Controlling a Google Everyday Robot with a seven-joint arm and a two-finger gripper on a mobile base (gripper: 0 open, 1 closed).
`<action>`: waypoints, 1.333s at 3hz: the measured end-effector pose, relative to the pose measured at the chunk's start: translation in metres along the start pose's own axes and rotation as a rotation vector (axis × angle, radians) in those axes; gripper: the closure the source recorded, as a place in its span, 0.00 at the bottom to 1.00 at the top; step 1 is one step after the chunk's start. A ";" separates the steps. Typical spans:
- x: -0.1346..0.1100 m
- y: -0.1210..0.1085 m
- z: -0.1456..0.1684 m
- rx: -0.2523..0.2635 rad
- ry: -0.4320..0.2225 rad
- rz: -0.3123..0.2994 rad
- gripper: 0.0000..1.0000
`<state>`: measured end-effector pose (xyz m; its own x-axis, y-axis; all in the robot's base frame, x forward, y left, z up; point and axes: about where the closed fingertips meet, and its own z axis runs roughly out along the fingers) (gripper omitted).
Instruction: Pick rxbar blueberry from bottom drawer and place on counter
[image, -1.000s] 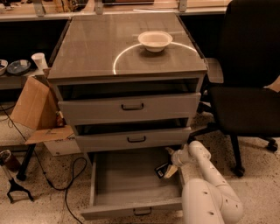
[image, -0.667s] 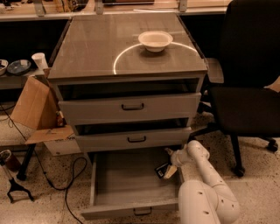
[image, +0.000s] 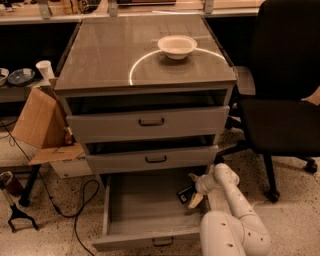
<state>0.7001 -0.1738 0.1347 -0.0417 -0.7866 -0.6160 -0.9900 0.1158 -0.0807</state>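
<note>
Gripper (image: 193, 189) by small dark rxbar blueberry (image: 183, 195), bottom drawer (image: 145, 207)

Glossy grey-brown counter (image: 100, 55) with white arc, white bowl (image: 177, 46), grey metal bottom drawer (image: 145, 206), dark-wrapped rxbar blueberry (image: 184, 194), pale gripper (image: 193, 188) at drawer's right side.
</note>
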 end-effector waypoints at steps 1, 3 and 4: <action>-0.005 -0.004 -0.001 0.023 -0.023 -0.078 0.00; -0.010 -0.006 0.004 0.037 -0.043 -0.069 0.00; -0.016 -0.011 0.015 0.058 -0.043 -0.054 0.00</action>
<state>0.7134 -0.1536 0.1340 0.0184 -0.7659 -0.6427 -0.9812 0.1097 -0.1589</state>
